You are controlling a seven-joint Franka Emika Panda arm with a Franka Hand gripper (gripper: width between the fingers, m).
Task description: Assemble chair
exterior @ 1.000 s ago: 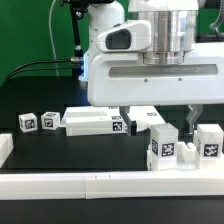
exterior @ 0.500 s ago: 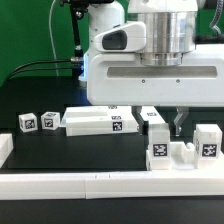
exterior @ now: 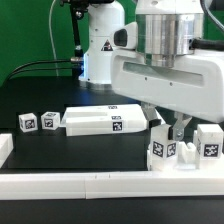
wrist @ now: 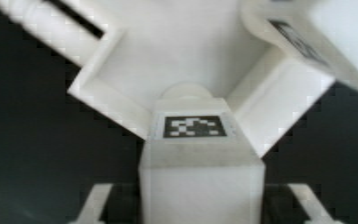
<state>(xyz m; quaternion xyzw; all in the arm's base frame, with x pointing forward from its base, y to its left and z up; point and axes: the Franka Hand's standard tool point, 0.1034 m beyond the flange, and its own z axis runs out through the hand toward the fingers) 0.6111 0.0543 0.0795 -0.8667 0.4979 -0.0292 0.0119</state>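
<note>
The chair is in loose white tagged parts on the black table. Two small cubes point(exterior: 27, 122) point(exterior: 49, 120) sit at the exterior view's left, and a long slab point(exterior: 100, 121) lies in the middle. A notched block point(exterior: 164, 150) and a second block point(exterior: 208, 141) stand at the right. My gripper point(exterior: 172, 128) is closed on the notched block. In the wrist view my gripper point(wrist: 199, 208) is closed. Its fingers point(wrist: 101, 205) hold either side of a white tagged piece point(wrist: 197, 125).
A long plain white border rail point(exterior: 100, 181) runs along the table's front edge and turns up at the exterior view's left end point(exterior: 5, 146). The arm's large white body point(exterior: 160, 70) hides the table behind the right-hand blocks.
The arm has tilted and shifted toward the exterior view's right. The notched block in the gripper has turned in place. The other parts have not moved.
</note>
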